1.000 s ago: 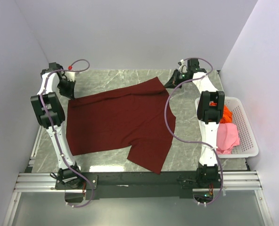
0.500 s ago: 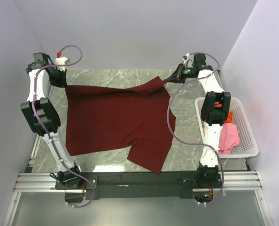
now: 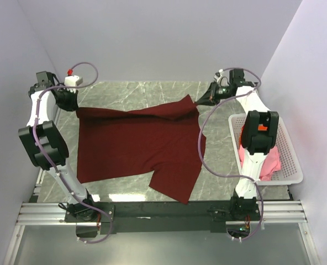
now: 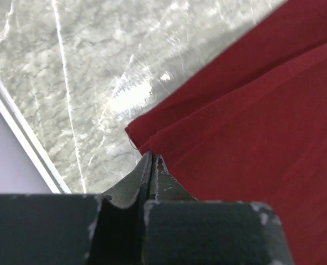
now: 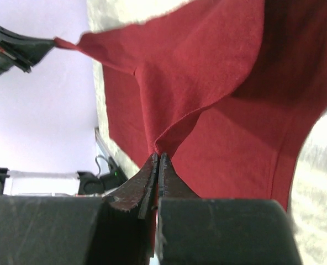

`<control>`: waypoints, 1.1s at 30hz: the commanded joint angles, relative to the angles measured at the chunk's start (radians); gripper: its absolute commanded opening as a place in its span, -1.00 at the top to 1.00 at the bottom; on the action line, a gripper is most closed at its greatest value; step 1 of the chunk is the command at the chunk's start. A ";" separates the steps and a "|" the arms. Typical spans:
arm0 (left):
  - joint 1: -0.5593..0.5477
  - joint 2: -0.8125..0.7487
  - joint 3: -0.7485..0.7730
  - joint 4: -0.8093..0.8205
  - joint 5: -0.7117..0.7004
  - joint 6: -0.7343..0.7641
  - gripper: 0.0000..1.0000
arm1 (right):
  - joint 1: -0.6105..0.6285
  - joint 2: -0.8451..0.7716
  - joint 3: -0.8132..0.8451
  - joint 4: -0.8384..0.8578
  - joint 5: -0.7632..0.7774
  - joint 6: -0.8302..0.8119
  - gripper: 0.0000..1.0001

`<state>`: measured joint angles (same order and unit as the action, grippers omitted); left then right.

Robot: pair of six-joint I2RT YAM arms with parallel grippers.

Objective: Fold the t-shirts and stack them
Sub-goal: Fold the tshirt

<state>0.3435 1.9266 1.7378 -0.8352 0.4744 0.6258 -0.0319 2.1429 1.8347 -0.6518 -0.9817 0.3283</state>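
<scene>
The dark maroon t-shirt (image 3: 138, 143) lies spread over the marble table, its far edge lifted and pulled taut between both grippers. My left gripper (image 3: 75, 106) is shut on the shirt's far left corner (image 4: 152, 144), well above the table. My right gripper (image 3: 199, 100) is shut on the far right corner (image 5: 174, 132), held well above the table. The cloth (image 5: 207, 72) hangs in a fold from the right jaws. The pink t-shirt (image 3: 265, 163) lies in the white basket (image 3: 289, 152). The orange t-shirt is partly hidden behind the right arm.
The white basket stands at the right edge of the table, close to the right arm. A metal rail (image 3: 152, 210) runs along the near edge. Bare marble (image 3: 147, 91) shows behind the shirt. A white table rim (image 4: 25, 138) lies left of the left gripper.
Both grippers have risen with the shirt's far corners, lifting the far edge higher. The left arm shifted slightly left; the right arm moved right and now covers part of the orange shirt.
</scene>
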 commanded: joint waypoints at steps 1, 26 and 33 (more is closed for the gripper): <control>0.003 -0.090 -0.081 0.065 0.007 0.122 0.99 | -0.011 -0.093 -0.101 -0.025 -0.011 -0.052 1.00; -0.014 -0.162 -0.363 0.269 -0.045 0.311 0.99 | -0.016 -0.112 -0.184 -0.011 -0.009 0.047 1.00; -0.005 -0.167 -0.336 0.257 -0.040 0.354 0.99 | -0.014 -0.150 -0.261 0.007 -0.051 0.113 1.00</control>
<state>0.3325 1.8011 1.3724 -0.5934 0.4000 0.9379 -0.0372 2.0556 1.6016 -0.6605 -0.9878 0.3950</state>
